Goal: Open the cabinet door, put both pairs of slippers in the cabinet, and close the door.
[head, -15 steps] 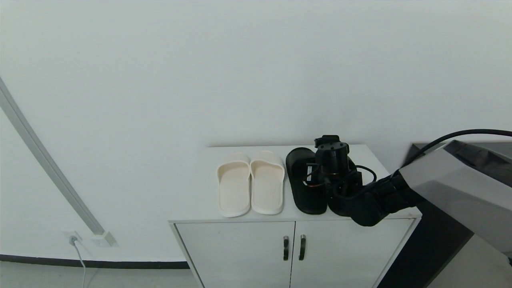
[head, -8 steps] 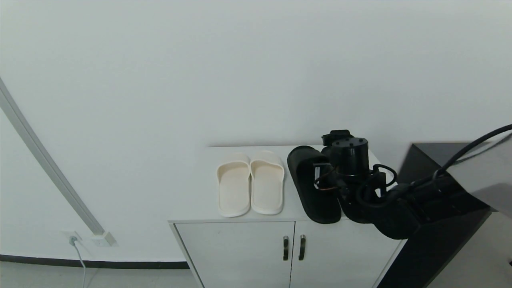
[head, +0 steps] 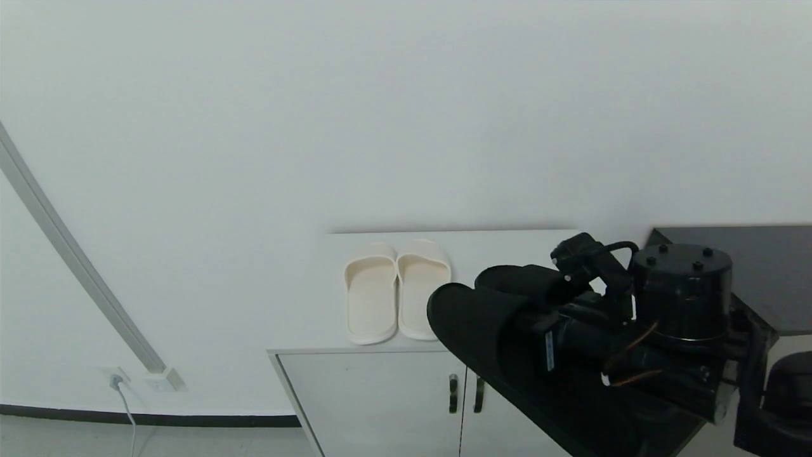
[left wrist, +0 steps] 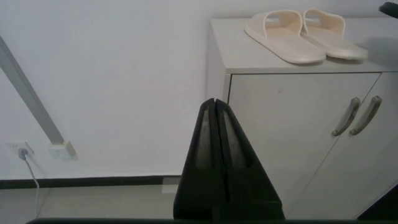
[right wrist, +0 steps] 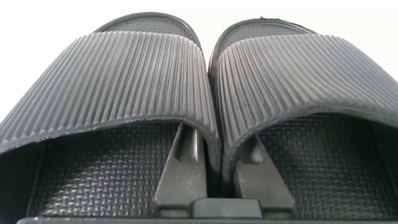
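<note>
Black slippers (head: 482, 317) lifted off cabinet top (head: 495, 244), right end effector (right wrist: 221, 168) clamped on paired inner edges for single carry. White slippers (head: 398, 292) stay; doors (head: 374, 393) closed. Left end effector (left wrist: 216, 155) fingers together.

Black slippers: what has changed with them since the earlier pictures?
The right hand, shut on the black slippers, lifted both off the cabinet top and drew them toward the robot. The white slippers and the closed doors stayed as they were.

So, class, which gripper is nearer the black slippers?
Right. The right gripper pinches the black slippers together; the left gripper sits lower, out before the cabinet, apart from them.
</note>
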### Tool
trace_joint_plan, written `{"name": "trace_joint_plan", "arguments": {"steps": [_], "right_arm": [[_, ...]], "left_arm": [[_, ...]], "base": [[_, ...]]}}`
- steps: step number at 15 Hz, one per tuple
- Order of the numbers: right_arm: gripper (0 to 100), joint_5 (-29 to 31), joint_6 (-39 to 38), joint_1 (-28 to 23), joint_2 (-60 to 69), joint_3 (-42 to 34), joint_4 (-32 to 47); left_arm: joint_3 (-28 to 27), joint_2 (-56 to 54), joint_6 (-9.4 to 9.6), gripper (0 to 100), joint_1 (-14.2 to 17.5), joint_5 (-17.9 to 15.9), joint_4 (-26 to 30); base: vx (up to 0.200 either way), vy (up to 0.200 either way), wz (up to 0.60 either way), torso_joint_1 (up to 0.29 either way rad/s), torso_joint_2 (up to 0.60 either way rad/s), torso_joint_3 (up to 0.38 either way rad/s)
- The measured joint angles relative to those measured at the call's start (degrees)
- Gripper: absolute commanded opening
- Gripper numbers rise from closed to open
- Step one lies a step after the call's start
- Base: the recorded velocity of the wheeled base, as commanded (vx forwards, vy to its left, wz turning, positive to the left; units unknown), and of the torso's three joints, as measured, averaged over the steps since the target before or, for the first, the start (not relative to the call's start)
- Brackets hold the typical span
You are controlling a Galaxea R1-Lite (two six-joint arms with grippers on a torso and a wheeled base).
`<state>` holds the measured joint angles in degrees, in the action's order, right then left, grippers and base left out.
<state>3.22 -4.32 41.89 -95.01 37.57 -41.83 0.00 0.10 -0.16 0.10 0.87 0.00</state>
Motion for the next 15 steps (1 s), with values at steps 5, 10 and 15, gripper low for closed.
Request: {"name": "trace_joint_plan", "arguments": {"steps": [5,10,15], "right_arm": [[0,-1.9,0.4,1.2,3.7,-3.4,0.0],[0,-1.9,0.7,2.2,4.3,-4.5,-0.2],[0,-2.1,0.7,2.2,4.4,-5.2,-0.3]], "left_arm": [[0.0,0.0,0.0,0,0.0,0.0,0.0],[0.0,0.0,0.0,0,0.0,0.0,0.0],[0.0,0.0,0.0,0,0.0,0.0,0.0]], "base": [[0.0,0.0,0.0,0.0,0.0,0.0],[-0.2,0.0,0.0,0.003,0.0,0.003],[-0.16,0.0,0.0,-0.002,0.0,0.003]]}}
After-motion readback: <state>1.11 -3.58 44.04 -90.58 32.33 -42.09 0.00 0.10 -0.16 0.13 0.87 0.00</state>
